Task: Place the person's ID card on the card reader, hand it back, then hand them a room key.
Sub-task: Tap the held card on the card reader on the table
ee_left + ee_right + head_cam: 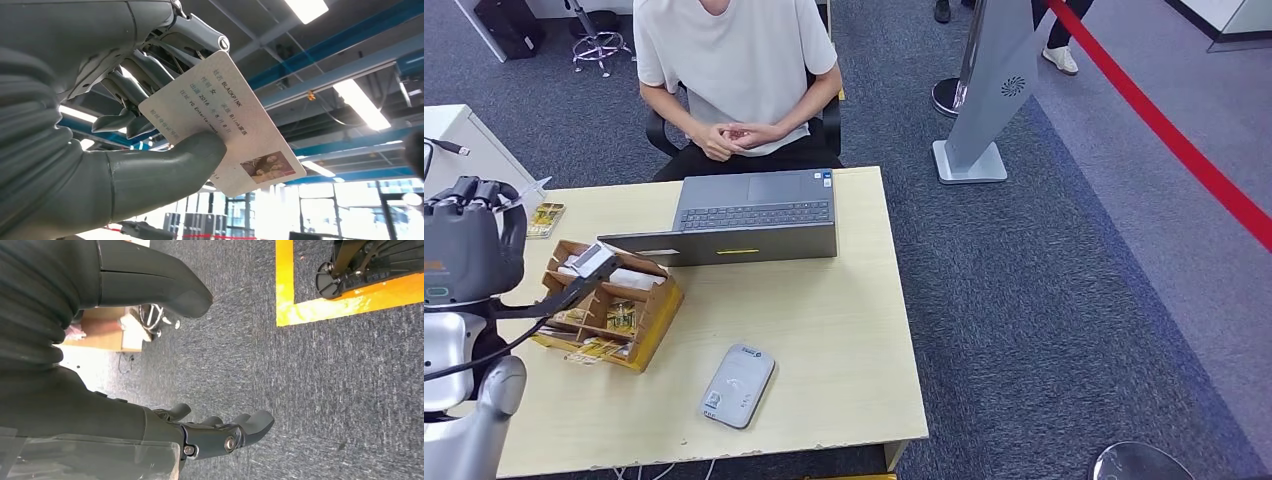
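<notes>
At the near-left corner of the bench [844, 330], the left hand [469, 240] is raised with the ID card [220, 125] pinched between its thumb and fingers [125, 90], printed face tilted down away from the ceiling. The card reader [738, 385] lies flat near the bench's front edge, well to the right of that hand, beside the wooden organiser [609, 310]. Judging by this, the card has yet to go on the reader. To do it well, carry the card over the organiser without clipping it, level it face-flat, and lower it squarely onto the reader's pad before loosening the pinch. The right hand [215, 432] hangs over the carpet, fingers loosely apart, holding nothing.
</notes>
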{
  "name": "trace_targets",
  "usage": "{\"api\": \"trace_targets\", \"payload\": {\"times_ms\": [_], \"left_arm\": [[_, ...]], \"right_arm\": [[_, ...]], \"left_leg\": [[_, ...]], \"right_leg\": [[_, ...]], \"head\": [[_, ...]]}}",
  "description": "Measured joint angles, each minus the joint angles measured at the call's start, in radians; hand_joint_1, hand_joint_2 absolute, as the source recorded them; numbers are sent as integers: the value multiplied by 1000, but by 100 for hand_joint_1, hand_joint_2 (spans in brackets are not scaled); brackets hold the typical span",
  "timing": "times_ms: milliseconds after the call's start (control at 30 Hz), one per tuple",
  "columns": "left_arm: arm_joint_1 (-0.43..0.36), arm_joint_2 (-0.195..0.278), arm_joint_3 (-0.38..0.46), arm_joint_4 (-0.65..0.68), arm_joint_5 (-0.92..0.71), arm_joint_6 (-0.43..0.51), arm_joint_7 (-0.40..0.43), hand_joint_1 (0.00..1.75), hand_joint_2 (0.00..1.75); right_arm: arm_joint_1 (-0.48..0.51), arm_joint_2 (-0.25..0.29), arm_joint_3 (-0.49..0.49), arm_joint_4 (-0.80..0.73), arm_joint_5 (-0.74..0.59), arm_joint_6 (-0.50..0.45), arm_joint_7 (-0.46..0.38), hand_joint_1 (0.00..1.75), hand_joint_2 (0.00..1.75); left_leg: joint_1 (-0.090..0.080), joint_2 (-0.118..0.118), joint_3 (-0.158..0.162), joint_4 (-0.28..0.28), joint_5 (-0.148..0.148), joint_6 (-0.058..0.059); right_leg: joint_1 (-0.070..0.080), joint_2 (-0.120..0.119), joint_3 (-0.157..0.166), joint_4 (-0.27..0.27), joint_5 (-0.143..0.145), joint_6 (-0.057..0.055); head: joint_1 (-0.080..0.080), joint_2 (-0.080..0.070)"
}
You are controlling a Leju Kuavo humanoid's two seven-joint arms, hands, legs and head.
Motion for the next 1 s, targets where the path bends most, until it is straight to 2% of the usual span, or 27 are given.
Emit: {"api": "trace_targets", "payload": {"times_ms": [200,500,1000], "left_arm": [[54,-13,-66,-111,-33,-69,32,175,175],[114,-27,-154,-238,-64,-92,43,175,175],[275,-66,-330,-307,-77,-105,32,175,175]], "right_arm": [[3,0,-17,0,-17,-5,3,0,175],[5,0,-35,0,-33,-8,4,0,175],[9,7,-65,0,-61,-18,9,0,175]], "left_leg": [[0,0,0,0,0,0],[0,0,0,0,0,0],[0,0,-1,0,-1,1]], "right_leg": [[0,0,0,0,0,0],[0,0,0,0,0,0],[0,0,0,0,0,0]], "head": [[0,0],[0,0],[0,0]]}}
